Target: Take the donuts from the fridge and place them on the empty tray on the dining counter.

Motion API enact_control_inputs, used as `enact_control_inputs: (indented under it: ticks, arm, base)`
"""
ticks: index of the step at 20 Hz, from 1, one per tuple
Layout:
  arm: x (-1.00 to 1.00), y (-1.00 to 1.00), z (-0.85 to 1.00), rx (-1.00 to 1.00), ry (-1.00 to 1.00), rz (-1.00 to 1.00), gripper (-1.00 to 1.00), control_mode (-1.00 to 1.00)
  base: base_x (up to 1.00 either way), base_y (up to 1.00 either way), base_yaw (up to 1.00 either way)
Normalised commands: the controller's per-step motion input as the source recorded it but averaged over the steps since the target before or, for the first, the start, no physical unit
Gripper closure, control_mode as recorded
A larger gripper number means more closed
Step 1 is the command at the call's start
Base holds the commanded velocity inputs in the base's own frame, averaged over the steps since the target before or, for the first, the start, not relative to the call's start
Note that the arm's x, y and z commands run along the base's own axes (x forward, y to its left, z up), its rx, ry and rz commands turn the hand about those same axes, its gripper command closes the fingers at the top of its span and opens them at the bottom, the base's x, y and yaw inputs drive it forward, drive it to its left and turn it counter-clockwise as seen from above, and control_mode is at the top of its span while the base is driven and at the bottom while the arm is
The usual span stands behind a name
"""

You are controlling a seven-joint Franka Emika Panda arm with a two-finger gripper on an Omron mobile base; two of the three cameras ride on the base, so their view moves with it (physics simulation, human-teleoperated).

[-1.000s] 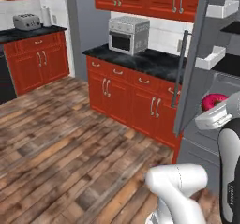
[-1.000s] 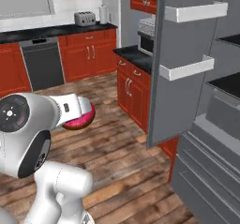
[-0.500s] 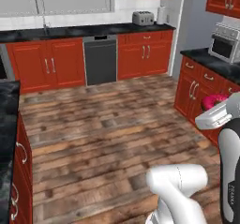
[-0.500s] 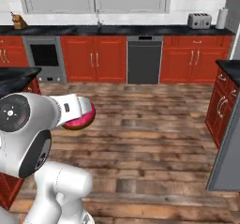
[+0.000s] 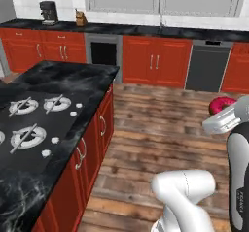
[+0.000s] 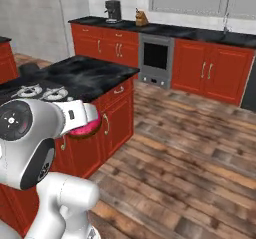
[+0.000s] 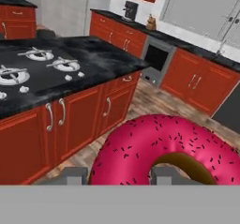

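Observation:
A donut (image 7: 164,145) with red-pink frosting and dark sprinkles is clamped between my gripper's (image 7: 119,176) two fingers. It also peeks out as a pink lump beside the white hand, the donut (image 5: 221,104) at the right edge and the donut (image 6: 86,130) just under the gripper (image 6: 90,124). The dining counter (image 5: 65,83), an island with a black veined marble top and a red base, lies to my left and ahead, also seen as the dining counter (image 7: 105,59). The fridge and the empty tray are out of view.
A cooktop (image 5: 29,124) with several burners is set in the island top. Red cabinets run along the back wall with a coffee machine (image 5: 47,11), an oven (image 5: 103,53) and a dishwasher (image 5: 210,66). Wooden floor (image 5: 160,122) stretches between island and wall.
The whole picture has swung round as the base turned: the fridge and side cabinets left the views and the island came in. The donut stays held in the gripper.

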Motion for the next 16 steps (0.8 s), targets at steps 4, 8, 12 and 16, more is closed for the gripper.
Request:
enact_control_inputs:
  ticks: [4,8,12,16]
  arm:
    - [0.00,0.00,0.00,0.00,0.00,0.00,1.00,1.00]
    - [0.00,0.00,0.00,0.00,0.00,0.00,1.00,1.00]
    - [0.00,0.00,0.00,0.00,0.00,0.00,1.00,1.00]
    - [0.00,0.00,0.00,0.00,0.00,0.00,1.00,1.00]
  base:
    - [-0.05,0.00,0.81]
    - [0.00,0.00,0.77]
    - [0.00,0.00,0.67]
    - [0.00,0.00,0.54]
